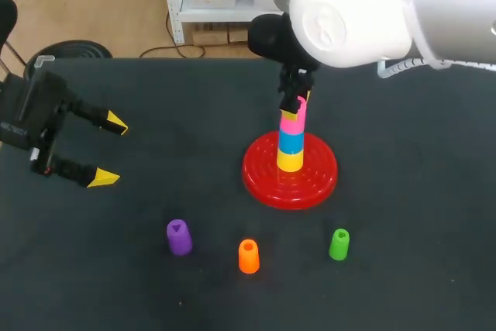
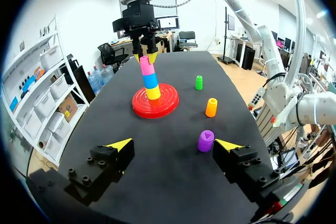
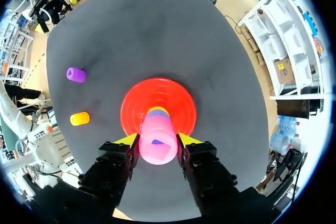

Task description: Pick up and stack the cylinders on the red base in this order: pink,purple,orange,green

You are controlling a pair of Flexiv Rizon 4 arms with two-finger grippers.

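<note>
On the red base [image 1: 260, 172] stands a stack: a yellow cylinder [image 1: 291, 161], a blue one [image 1: 291, 142] and the pink cylinder [image 1: 293, 122] on top. My right gripper [image 1: 294, 103] comes down from above and is shut on the pink cylinder [image 3: 157, 141], one yellow tip on each side. The purple cylinder [image 1: 179, 236], orange cylinder [image 1: 249, 256] and green cylinder [image 1: 339, 244] stand in a row near the table's front. My left gripper [image 1: 108, 151] hangs open at the far left, holding nothing.
The black table [image 1: 403, 269] has free room to the right of the base and between the left gripper and the base. In the left wrist view the purple cylinder [image 2: 206, 140] is nearest, just ahead of the left gripper [image 2: 176, 144].
</note>
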